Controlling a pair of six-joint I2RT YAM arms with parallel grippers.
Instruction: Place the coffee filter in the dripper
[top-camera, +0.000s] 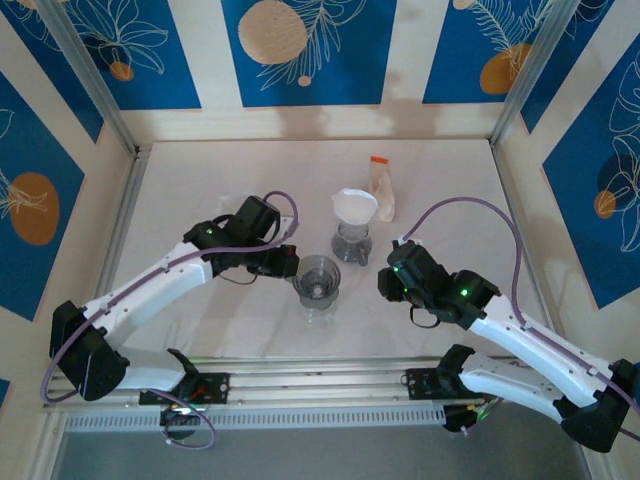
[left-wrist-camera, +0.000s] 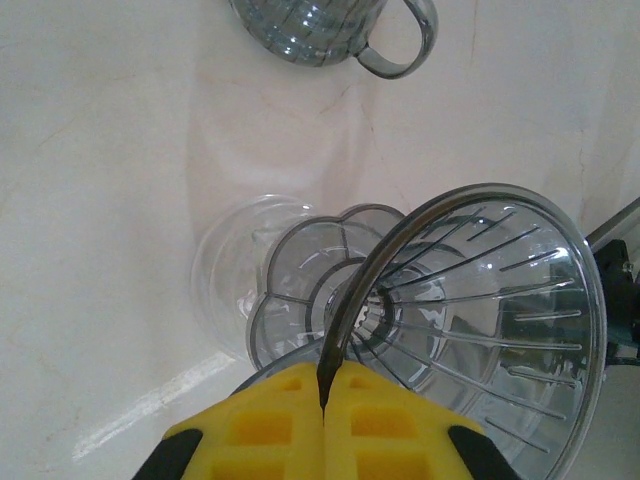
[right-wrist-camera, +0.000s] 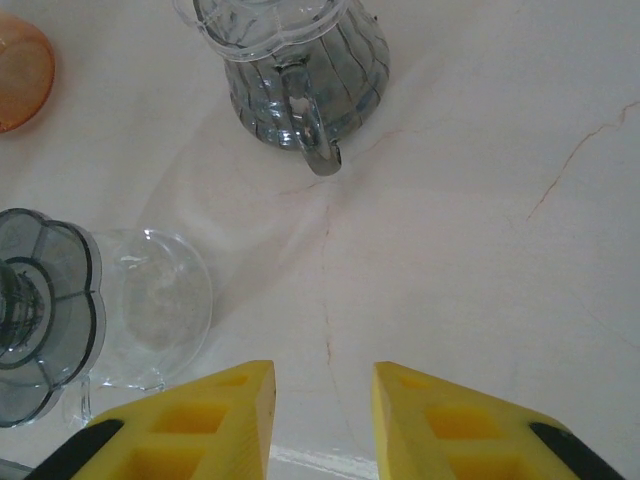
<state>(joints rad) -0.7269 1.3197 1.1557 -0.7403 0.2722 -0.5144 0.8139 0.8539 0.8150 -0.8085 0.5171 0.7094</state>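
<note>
Two drippers stand on the bench (top-camera: 200, 190) in the top view; we see the white coffee filter (top-camera: 355, 207) sitting atop the far dripper (top-camera: 352, 245). From the left wrist, the left pincer (left-wrist-camera: 325, 400) is clamped shut on the near dripper (left-wrist-camera: 480, 300) at its rim. From the right wrist, the right pincer (right-wrist-camera: 323, 400) hangs part open, empty.

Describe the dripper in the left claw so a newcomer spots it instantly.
On the pale table, look just ahead of the middle of the near edge. The nearer of two smoky-grey vessels is the dripper, a see-through ribbed cone with the left claw shut on its rim. Unlike the farther vessel, it carries no white filter.
</note>
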